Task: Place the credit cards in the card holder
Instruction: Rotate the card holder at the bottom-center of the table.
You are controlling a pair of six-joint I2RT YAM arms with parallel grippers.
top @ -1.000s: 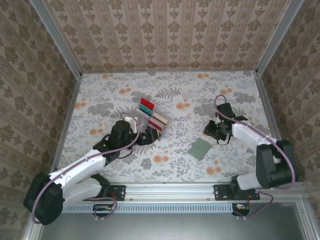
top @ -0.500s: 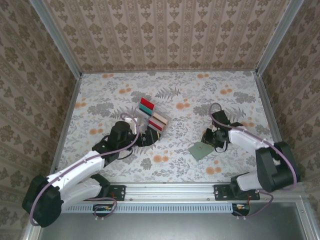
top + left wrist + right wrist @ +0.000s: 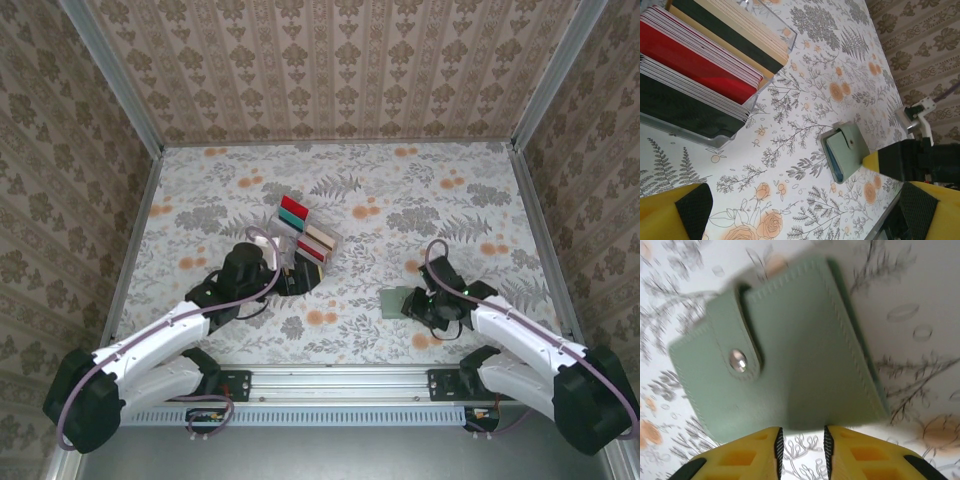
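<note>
The card holder (image 3: 392, 299) is a closed pale green wallet with a snap tab, lying flat on the floral table; it also appears in the left wrist view (image 3: 847, 150) and close up in the right wrist view (image 3: 785, 350). My right gripper (image 3: 413, 306) sits at its right edge, low over the table. Its yellow fingers (image 3: 801, 437) stand a narrow gap apart with nothing between them. The credit cards (image 3: 305, 236), red, black, beige and teal, stand on edge in a clear rack (image 3: 715, 140). My left gripper (image 3: 290, 276) hovers wide open beside the rack, holding nothing (image 3: 805, 210).
The metal frame rail (image 3: 340, 380) runs along the near table edge just behind both arm bases. Patterned walls close the table on three sides. Bare floral table (image 3: 340, 300) lies between the rack and the card holder.
My right arm has swung from the holder's far right side down toward the near edge, ending with its fingers at the holder's right edge. The left arm has stayed still.
</note>
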